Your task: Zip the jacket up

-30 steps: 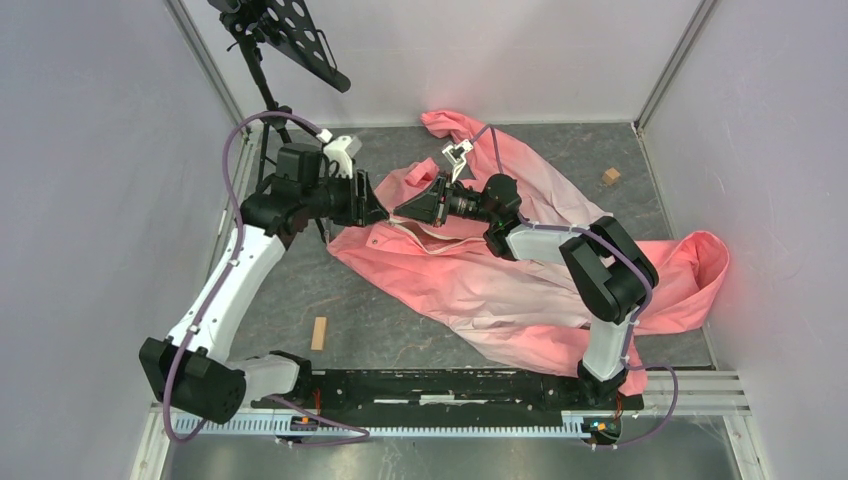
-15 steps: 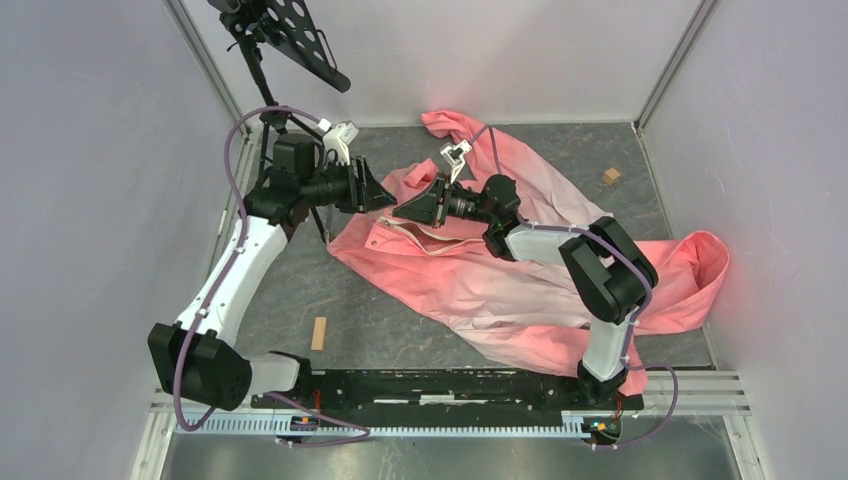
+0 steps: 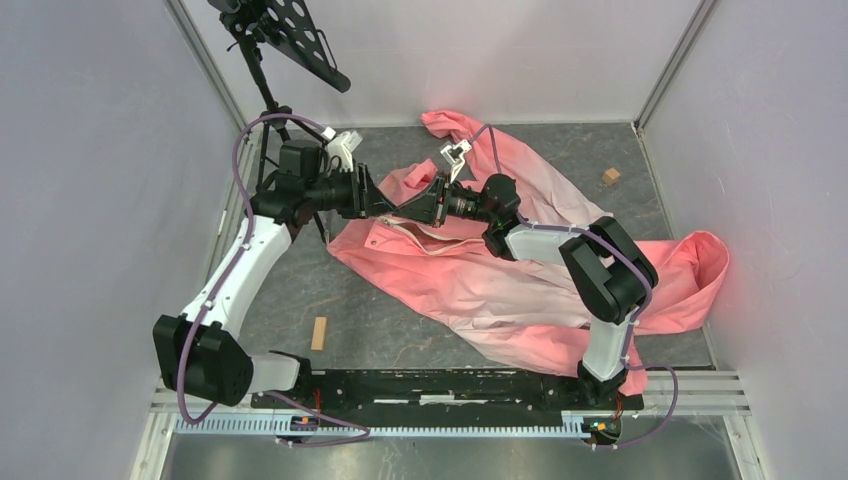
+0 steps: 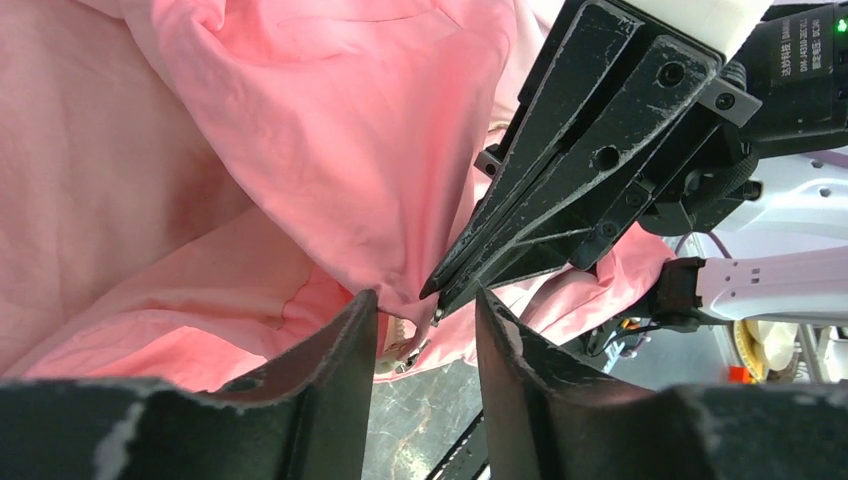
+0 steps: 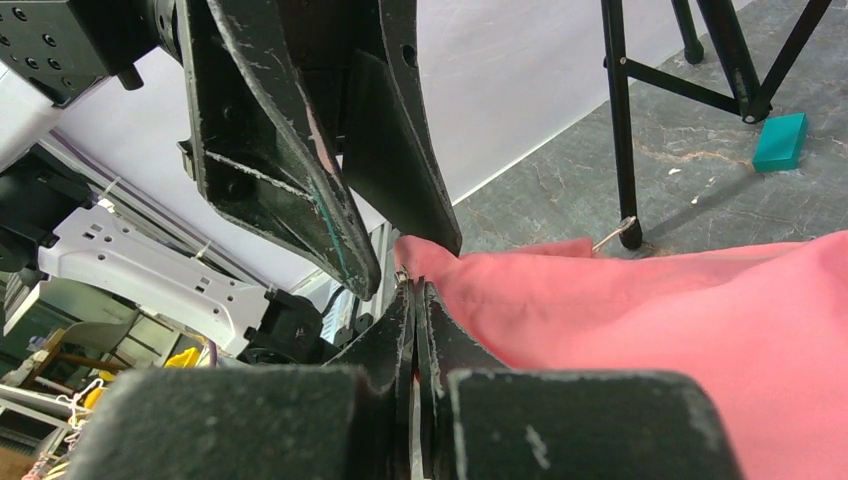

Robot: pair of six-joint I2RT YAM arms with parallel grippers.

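Observation:
The salmon-pink jacket (image 3: 480, 285) lies crumpled across the middle and right of the table. My right gripper (image 3: 404, 209) is shut on a raised corner of the jacket's front edge, by the pale zipper. In the right wrist view its fingertips (image 5: 415, 292) pinch the fabric (image 5: 700, 320). My left gripper (image 3: 387, 206) is open and faces the right one tip to tip. In the left wrist view the left gripper (image 4: 425, 312) has its fingers either side of the held corner, with the pink fabric (image 4: 300, 120) and a small metal zipper piece (image 4: 412, 352) hanging there.
A wooden block (image 3: 319, 333) lies on the table near the left arm and a smaller one (image 3: 610, 176) at the far right. A black tripod stand (image 3: 270, 95) is at the back left, with a teal block (image 5: 780, 141) by its feet. Walls close in on three sides.
My left gripper shifted a little, closer to the right gripper's tips. The right gripper and jacket have stayed put.

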